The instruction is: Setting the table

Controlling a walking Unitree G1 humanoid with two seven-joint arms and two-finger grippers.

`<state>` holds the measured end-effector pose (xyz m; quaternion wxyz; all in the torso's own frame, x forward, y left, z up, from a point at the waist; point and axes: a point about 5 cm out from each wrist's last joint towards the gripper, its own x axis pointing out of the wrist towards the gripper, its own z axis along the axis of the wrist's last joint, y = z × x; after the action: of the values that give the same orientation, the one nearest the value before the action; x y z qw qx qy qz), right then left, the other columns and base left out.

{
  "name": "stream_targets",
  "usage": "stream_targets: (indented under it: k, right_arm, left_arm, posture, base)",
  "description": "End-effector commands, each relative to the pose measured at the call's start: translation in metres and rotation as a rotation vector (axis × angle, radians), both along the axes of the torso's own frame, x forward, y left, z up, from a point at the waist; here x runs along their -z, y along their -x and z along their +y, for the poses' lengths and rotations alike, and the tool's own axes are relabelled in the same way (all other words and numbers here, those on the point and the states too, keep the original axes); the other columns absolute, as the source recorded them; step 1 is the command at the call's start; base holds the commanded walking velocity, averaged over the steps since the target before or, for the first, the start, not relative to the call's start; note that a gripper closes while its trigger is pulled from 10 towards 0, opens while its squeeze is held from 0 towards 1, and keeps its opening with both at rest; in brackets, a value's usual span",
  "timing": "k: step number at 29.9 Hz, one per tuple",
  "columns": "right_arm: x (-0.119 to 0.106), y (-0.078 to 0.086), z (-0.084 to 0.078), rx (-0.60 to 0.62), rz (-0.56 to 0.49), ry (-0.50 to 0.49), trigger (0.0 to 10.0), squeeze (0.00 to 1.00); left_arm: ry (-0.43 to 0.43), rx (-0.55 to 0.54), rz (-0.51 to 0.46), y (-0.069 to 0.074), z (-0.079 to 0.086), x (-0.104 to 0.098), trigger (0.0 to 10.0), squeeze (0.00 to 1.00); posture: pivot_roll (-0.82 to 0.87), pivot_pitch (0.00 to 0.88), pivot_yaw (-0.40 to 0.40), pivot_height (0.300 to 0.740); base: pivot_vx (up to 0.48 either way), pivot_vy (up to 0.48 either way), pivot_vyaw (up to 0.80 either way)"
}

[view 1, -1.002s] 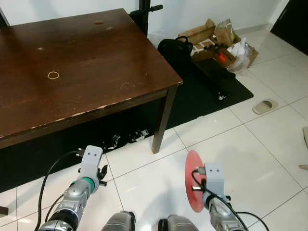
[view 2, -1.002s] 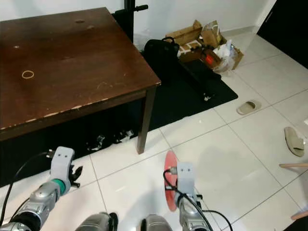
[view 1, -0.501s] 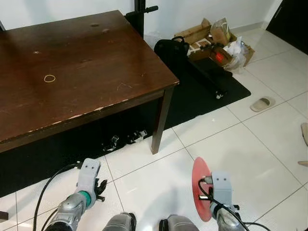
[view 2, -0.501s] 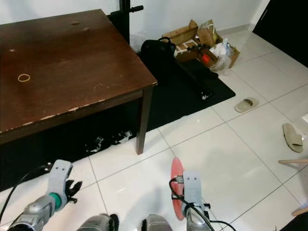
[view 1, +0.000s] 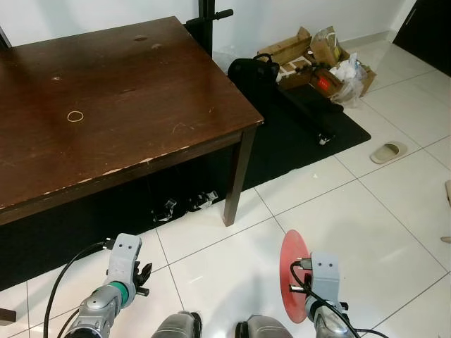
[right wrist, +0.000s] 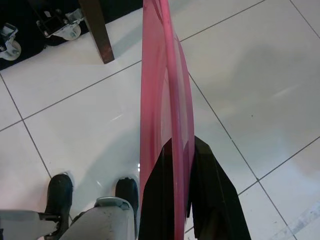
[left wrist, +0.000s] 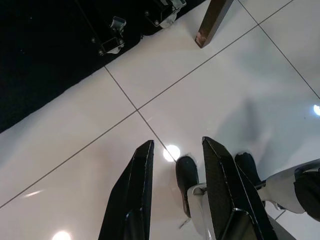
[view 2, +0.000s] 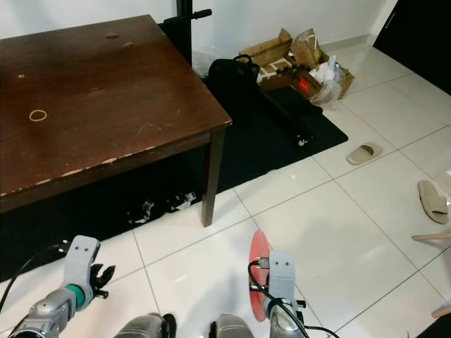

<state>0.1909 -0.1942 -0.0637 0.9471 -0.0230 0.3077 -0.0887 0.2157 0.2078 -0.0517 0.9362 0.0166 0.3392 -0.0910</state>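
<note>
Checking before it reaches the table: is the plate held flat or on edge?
On edge: the right gripper pinches the plate rim, disc vertical.

We see two silver, ribbed arms, each ending in a pale grey wrist block; the left arm (view 1: 106, 306) carries a green ring and a black cable, the right arm (view 1: 320, 310) a looped black cable. Black feet (left wrist: 187, 172) show below.

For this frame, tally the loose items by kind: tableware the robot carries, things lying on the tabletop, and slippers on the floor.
Red plate, held on edge in the right hand: 1
Small ring lying on the brown table: 1
Slippers on the tiles, one near the black mat, one further right: 2
Total: 4
</note>
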Motion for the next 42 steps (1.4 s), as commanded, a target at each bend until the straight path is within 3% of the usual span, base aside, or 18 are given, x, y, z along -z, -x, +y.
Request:
stream_targets:
  k: [1, 42]
  right_arm:
    - [-0.0005, 0.0002, 0.0000, 0.013, -0.009, -0.003, 10.0, 0.00]
    - [0.0002, 0.0010, 0.0033, 0.000, -0.006, -0.004, 10.0, 0.00]
  left_arm:
    - [-0.002, -0.002, 0.016, 0.0050, -0.0006, 0.0035, 10.0, 0.00]
    - [0.003, -0.034, 0.012, 0.0069, -0.0076, 0.0063, 10.0, 0.00]
  posture:
    - [-0.07, 0.005, 0.047, 0.740]
    - [-0.07, 0.014, 0.032, 0.740]
  base:
    - [0.000, 0.000, 0.00]
    - [0.000, 0.000, 0.00]
